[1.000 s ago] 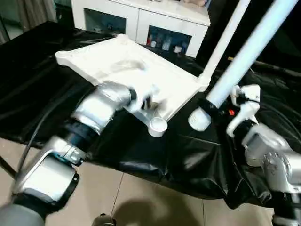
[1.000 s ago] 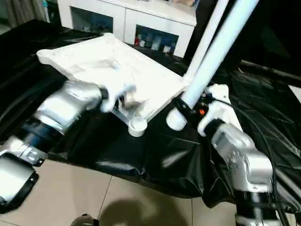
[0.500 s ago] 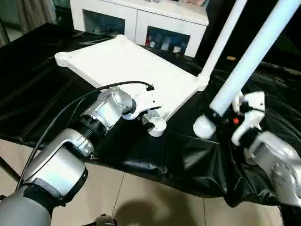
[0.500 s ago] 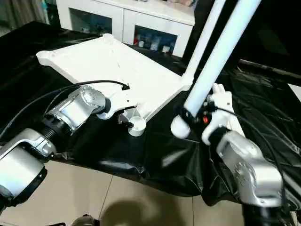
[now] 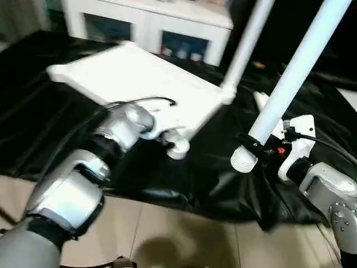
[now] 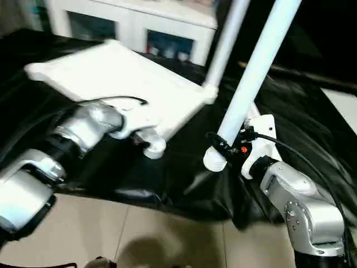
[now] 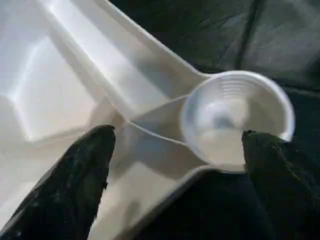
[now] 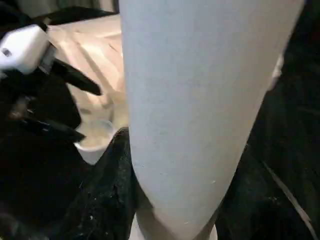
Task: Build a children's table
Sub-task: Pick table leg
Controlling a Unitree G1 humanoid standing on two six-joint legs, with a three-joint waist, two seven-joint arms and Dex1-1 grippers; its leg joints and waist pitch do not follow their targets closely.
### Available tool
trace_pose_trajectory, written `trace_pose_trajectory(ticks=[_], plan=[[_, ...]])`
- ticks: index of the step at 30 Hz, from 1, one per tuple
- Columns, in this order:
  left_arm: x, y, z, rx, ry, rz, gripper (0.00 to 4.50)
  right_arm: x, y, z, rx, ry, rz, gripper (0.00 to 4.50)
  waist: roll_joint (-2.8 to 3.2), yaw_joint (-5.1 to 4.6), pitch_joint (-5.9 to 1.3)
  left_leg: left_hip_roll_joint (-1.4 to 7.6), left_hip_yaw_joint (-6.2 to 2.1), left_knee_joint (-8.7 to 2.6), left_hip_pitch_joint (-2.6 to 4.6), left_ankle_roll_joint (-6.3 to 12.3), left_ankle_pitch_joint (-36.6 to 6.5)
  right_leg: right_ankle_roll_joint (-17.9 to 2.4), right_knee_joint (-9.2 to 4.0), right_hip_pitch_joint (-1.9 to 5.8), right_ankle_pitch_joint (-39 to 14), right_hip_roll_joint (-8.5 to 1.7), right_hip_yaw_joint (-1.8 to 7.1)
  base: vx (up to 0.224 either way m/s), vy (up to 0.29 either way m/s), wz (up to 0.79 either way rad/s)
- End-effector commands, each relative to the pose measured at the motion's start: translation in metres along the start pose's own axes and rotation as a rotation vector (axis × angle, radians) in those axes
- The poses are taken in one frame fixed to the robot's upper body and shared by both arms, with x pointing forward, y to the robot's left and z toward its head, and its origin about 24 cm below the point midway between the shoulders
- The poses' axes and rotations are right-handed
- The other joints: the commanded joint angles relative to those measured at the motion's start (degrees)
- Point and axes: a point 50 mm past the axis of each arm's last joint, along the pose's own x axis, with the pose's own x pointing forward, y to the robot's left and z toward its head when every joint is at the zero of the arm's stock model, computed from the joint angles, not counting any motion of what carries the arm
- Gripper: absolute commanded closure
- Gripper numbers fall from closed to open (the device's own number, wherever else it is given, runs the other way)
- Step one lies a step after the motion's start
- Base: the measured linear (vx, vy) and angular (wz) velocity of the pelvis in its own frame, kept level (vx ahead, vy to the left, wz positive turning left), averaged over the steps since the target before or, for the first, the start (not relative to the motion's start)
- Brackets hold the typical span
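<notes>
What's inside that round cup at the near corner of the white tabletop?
The round corner socket looks empty: a smooth white bottom with faint rings around its wall. The left gripper straddles that corner with fingers open. What lies beneath the tabletop is covered.

tabletop (image 5: 139, 84): 1 | legs (image 5: 290, 84): 3, maybe more hidden | cabinet (image 5: 150, 22): 1 | black cloth (image 5: 212, 167): 1
</notes>
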Motion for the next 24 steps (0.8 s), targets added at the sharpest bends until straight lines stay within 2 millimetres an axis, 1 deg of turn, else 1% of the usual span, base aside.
trace_pose_trajectory(ticks=[1,2,3,4,5,6,7,8,9,10,11,12,13,14,15,16,17,18,19,20,21,22,23,24], plan=[[0.001,-0.005,0.003,-0.045,-0.041,-0.065,0.0,-0.005,-0.001,0.007,-0.015,-0.014,-0.01,2.66,1.21,-0.81,-2.22,3.75,-3.31,-7.04,2.22,-5.82,-43.0,-4.6,-3.83,1.61,-31.9,-4.14,1.36,0.0,0.0,0.0],[-0.005,-0.004,0.005,-0.091,-0.093,-0.112,0.0,-0.005,0.0,0.006,-0.013,-0.014,-0.006,2.66,1.16,-1.05,-1.94,3.82,-3.28,-7.46,2.03,-6.28,-44.3,-5.3,-3.32,1.81,-31.4,-4.27,1.45,0.0,0.0,0.0],[-0.012,-0.003,0.006,-0.112,-0.124,-0.151,0.0,-0.004,0.0,0.005,-0.011,-0.014,-0.003,2.66,1.26,-0.98,-1.78,3.72,-3.16,-7.56,2.06,-6.57,-44.6,-5.5,-3.22,1.79,-31.7,-4.4,1.57,0.0,0.0,0.0],[-0.015,-0.001,0.005,-0.108,-0.125,-0.162,0.0,-0.004,0.0,0.005,-0.01,-0.013,-0.002,2.66,1.17,-0.83,-1.43,3.5,-2.84,-7.3,2.56,-6.85,-44.6,-5.7,-3.91,1.11,-34.1,-4.66,1.55,0.0,0.0,0.0],[-0.019,0.0,0.003,-0.101,-0.121,-0.171,0.0,-0.004,0.001,0.004,-0.01,-0.014,0.0,2.66,0.93,-0.72,-1.41,2.9,-2.6,-5.96,3.42,-6.5,-41.9,-5.1,-5.48,0.41,-38.2,-5.55,1.35,0.0,0.0,0.0],[-0.022,0.003,-0.001,-0.082,-0.092,-0.158,0.0,-0.003,0.001,0.005,-0.009,-0.014,0.004,2.66,0.69,-0.71,-1.28,2.22,-2.58,-4.51,3.62,-5.43,-36.7,-3.3,-7.49,0.31,-43.6,-6.6,0.62,0.0,0.0,0.0],[-0.025,0.007,-0.007,-0.056,-0.055,-0.132,0.0,-0.002,0.002,0.005,-0.01,-0.014,0.009,2.66,0.9,-0.66,-1.09,2.18,-2.62,-4.09,3.59,-5.01,-35.0,-2.4,-8.2,0.53,-45.6,-6.95,-0.05,0.0,0.0,0.0],[-0.026,0.008,-0.008,-0.051,-0.049,-0.127,0.0,-0.001,0.002,0.005,-0.01,-0.014,0.011,2.66,1.4,-1.02,-0.94,2.86,-3.21,-4.81,2.33,-4.96,-35.2,-0.6,-7.7,2.08,-44.7,-6.41,-1.81,0.0,0.0,0.0],[-0.026,0.008,-0.009,-0.049,-0.046,-0.121,0.0,-0.001,0.002,0.005,-0.01,-0.014,0.011,2.66,2.41,-0.85,-0.72,4.06,-3.58,-6.89,1.05,-5.41,-39.7,-0.8,-5.18,3.52,-40.3,-5.23,-2.36,-0.063,0.009,-0.2],[-0.029,0.012,-0.013,-0.033,-0.013,-0.083,0.0,0.0,0.003,0.005,-0.008,-0.016,0.016,2.66,3.33,2.03,-0.15,4.53,-1.85,-13.39,-5.5,-7.29,-50.7,-4.0,9.17,6.8,-17.9,-0.59,-0.33,-0.053,0.002,-0.09],[-0.031,0.013,-0.014,-0.027,0.0,-0.073,0.0,0.0,0.003,0.005,-0.007,-0.016,0.018,2.66,1.68,3.09,-1.43,2.56,1.65,-12.37,-0.69,-5.62,-43.4,-4.7,8.64,2.41,-14.8,0.48,2.85,-0.052,-0.024,0.08],[-0.032,0.015,-0.015,-0.025,0.0,-0.047,0.0,0.0,0.003,0.005,-0.007,-0.017,0.018,2.66,-2.83,2.89,-1.83,0.07,0.12,-0.99,4.8,-4.21,-21.7,-4.4,-3.18,-3.05,-42.8,-7.67,6.09,0.064,-0.128,0.18],[-0.032,0.016,-0.015,-0.026,-0.004,-0.039,0.0,0.0,0.003,0.005,-0.006,-0.018,0.017,2.66,-1.41,3.67,-1.81,-0.68,-1.35,1.44,2.69,-1.51,-10.6,-6.1,-4.32,-1.35,-45.2,-10.11,8.56,0.141,-0.179,0.07],[-0.033,0.017,-0.012,-0.051,-0.052,-0.021,0.0,0.001,0.004,0.004,-0.006,-0.02,0.015,2.66,-0.92,5.14,-2.62,-0.21,-2.01,-1.13,-1.37,0.38,1.0,-6.2,-1.4,3.36,-34.1,-7.86,7.9,0.139,-0.152,-0.1],[-0.034,0.02,-0.004,-0.092,-0.144,0.024,0.0,0.0,0.004,0.004,-0.007,-0.024,0.01,2.66,0.2,5.67,-2.79,1.23,-1.4,-3.08,-0.53,0.0,3.2,-7.5,-0.45,2.59,-25.4,-6.38,6.72,0.093,-0.084,0.0],[-0.036,0.021,0.0,-0.115,-0.201,0.053,0.0,-0.001,0.004,0.004,-0.007,-0.028,0.004,2.66,0.6,5.36,-3.02,1.89,-0.92,-3.58,0.58,0.03,3.3,-8.9,0.96,1.1,-14.7,-4.39,6.03,0.0,0.0,0.0],[-0.048,0.029,0.017,-0.27,-0.456,0.207,0.0,-0.005,0.001,0.004,-0.005,-0.043,-0.07,2.66,1.92,4.27,-3.72,3.19,-1.18,-3.41,1.34,-0.11,2.9,-15.4,3.93,0.89,8.4,-2.92,5.63,0.0,0.0,0.0],[-0.054,0.032,0.019,-0.327,-0.528,0.258,0.0,-0.007,-0.001,0.004,-0.004,-0.047,-0.101,2.66,1.6,4.54,-3.91,2.76,-0.71,-3.05,0.97,2.46,4.9,-18.6,4.13,1.1,16.4,-2.8,5.43,0.0,0.0,0.0],[-0.054,0.032,0.019,-0.327,-0.528,0.258,0.0,-0.007,-0.001,0.004,-0.004,-0.047,-0.101,2.66,1.4,4.72,-3.95,2.34,-0.22,-2.96,0.92,3.73,4.3,-19.5,3.99,1.2,17.4,-2.9,5.53,0.0,0.0,0.0],[-0.063,0.03,0.02,-0.411,-0.651,0.382,0.0,-0.013,-0.006,0.003,-0.015,-0.059,-0.199,2.66,1.57,5.12,-4.14,1.74,-0.07,-2.81,-0.04,4.78,3.5,-20.1,3.97,2.21,17.5,-3.18,5.59,0.0,0.0,0.0],[-0.063,0.029,0.02,-0.415,-0.658,0.391,0.0,-0.014,-0.006,0.003,-0.016,-0.061,-0.205,2.66,1.46,5.11,-4.12,2.08,-0.16,-2.94,-0.4,4.78,2.9,-20.0,3.93,2.61,17.6,-3.46,5.59,0.0,0.0,0.0],[-0.063,0.029,0.02,-0.415,-0.658,0.391,0.0,-0.014,-0.006,0.003,-0.016,-0.061,-0.205,2.66,1.17,5.12,-3.9,1.86,-0.02,-3.01,-0.48,5.01,2.3,-19.5,3.6,2.54,17.0,-3.31,5.52,0.0,0.0,0.0],[-0.066,0.021,0.018,-0.406,-0.691,0.462,0.0,-0.019,-0.012,0.003,-0.085,-0.068,-0.309,2.66,1.72,5.03,-4.07,2.32,-0.35,-3.29,-0.31,4.15,0.5,-17.4,3.38,2.73,11.9,-3.36,5.37,0.0,0.0,0.0],[-0.067,0.008,0.016,-0.417,-0.715,0.541,0.0,-0.023,-0.015,-0.001,-0.082,-0.067,-0.381,2.66,1.6,4.53,-4.23,2.7,-0.46,-3.45,-0.45,3.91,0.9,-16.9,3.3,2.87,11.8,-3.37,5.24,0.0,0.0,0.0]])
